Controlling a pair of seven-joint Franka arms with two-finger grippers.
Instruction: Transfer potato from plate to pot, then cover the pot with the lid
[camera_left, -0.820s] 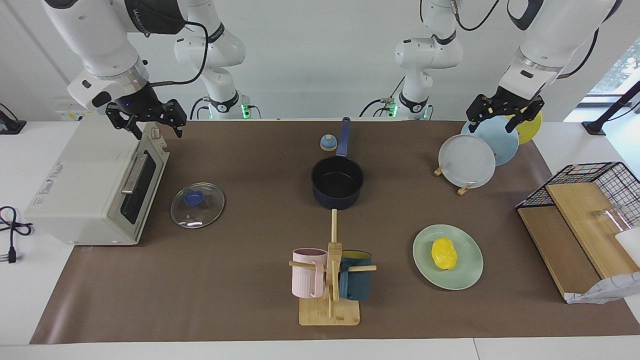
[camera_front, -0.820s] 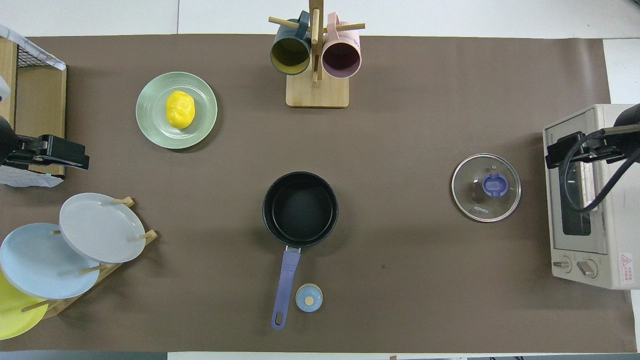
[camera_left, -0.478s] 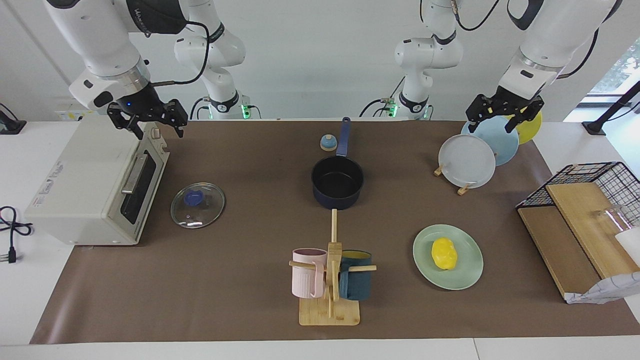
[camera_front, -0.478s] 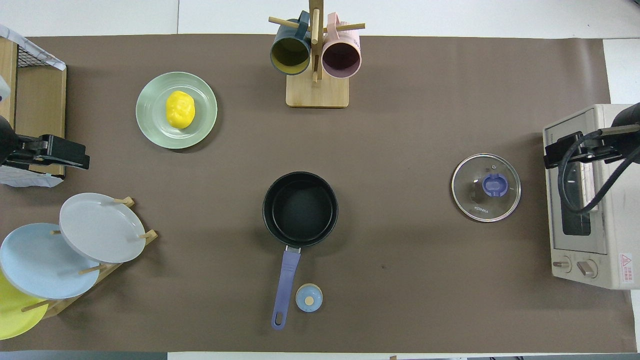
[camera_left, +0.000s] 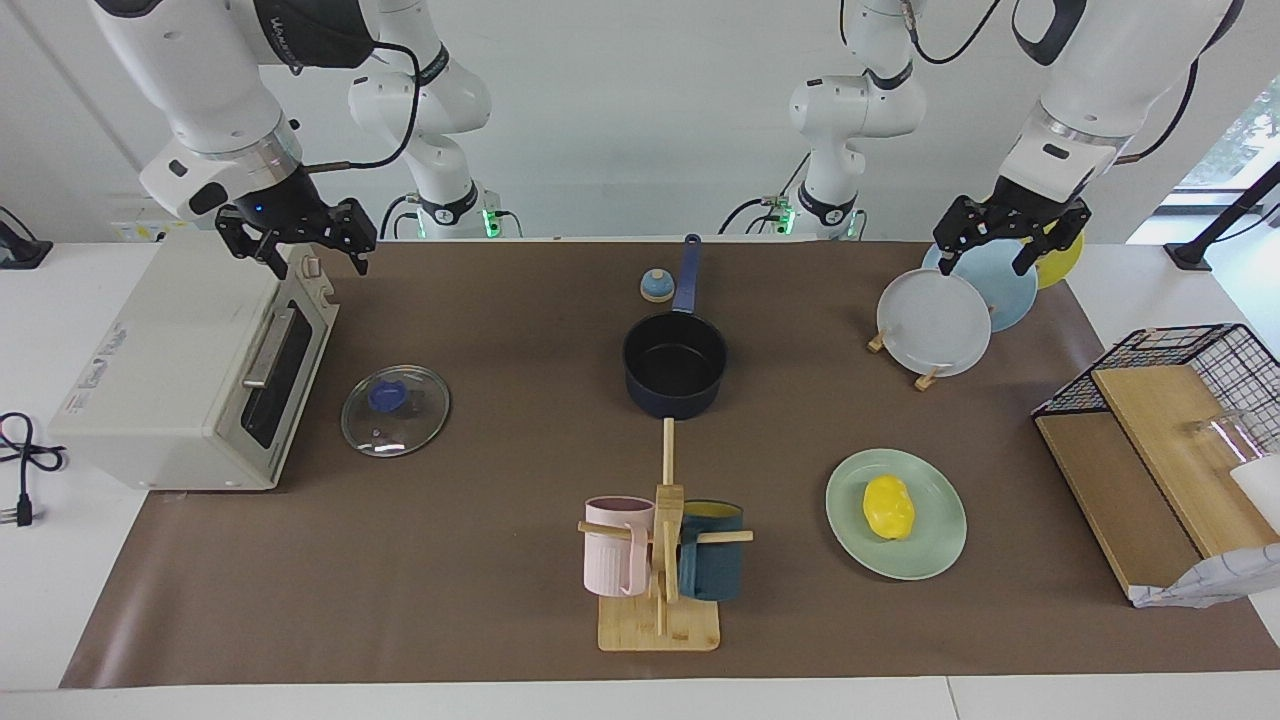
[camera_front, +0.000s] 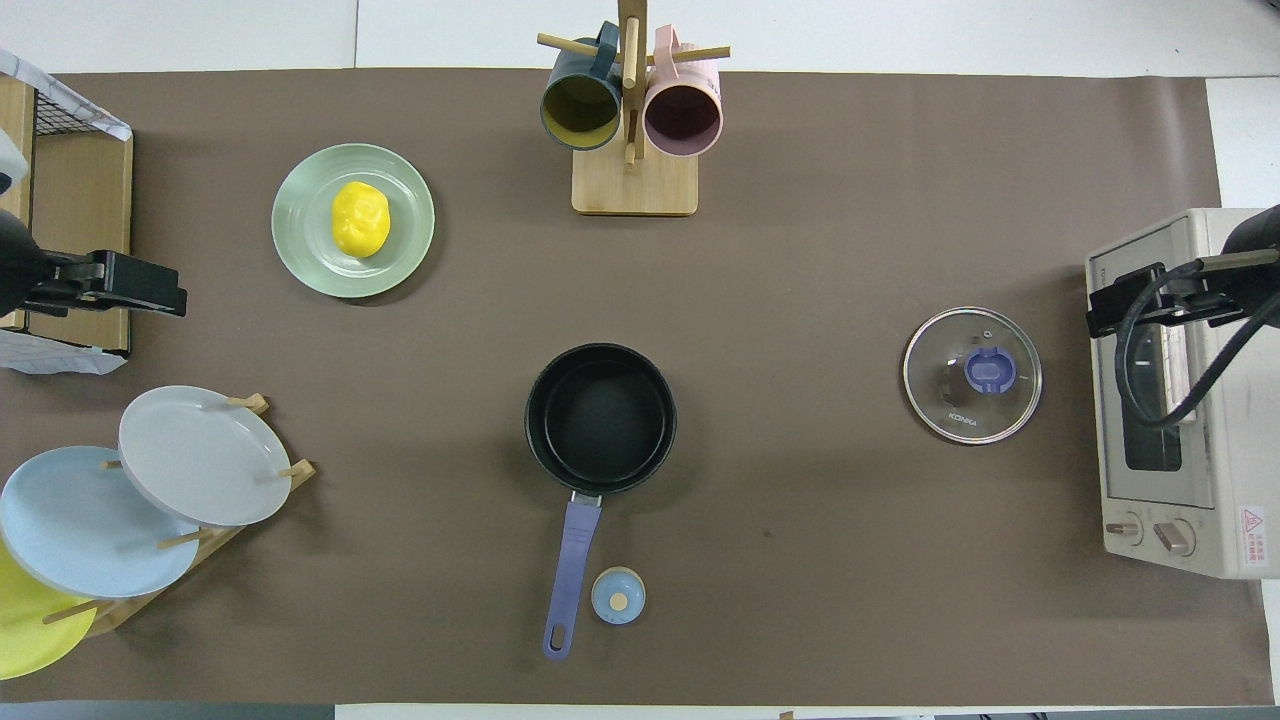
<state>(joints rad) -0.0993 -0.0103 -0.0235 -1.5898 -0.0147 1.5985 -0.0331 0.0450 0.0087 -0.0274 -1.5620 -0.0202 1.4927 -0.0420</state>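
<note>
the potato (camera_left: 888, 507) lies on the green plate (camera_left: 935, 555), which sits on the table (camera_left: 480, 560) toward the left arm's end and farther from the robots than the pot. the pot (camera_left: 675, 365) stands near the middle of the table, black inside and with nothing in it, its long blue handle pointing toward the robots. a small blue bell (camera_left: 655, 285) sits just beside that handle, close to the robots' edge. the glass lid (camera_left: 395, 410) rests flat on the table toward the right arm's end, knob up, just in front of the toaster oven (camera_left: 190, 370) and well apart from the pot.

the left gripper (camera_left: 1012, 243) hangs in the air over the left arm's end of the table, its fingers spread wide and holding nothing. the right gripper (camera_left: 300, 243) hangs over the top of the toaster oven near its door edge, fingers also spread wide and holding nothing. neither gripper touches anything.

a wooden mug stand (camera_left: 660, 590) with a pink and a dark teal mug stands farther from the robots than the pot. a wire basket (camera_left: 1170, 360) with wooden boards sits at the left arm's end.
</note>
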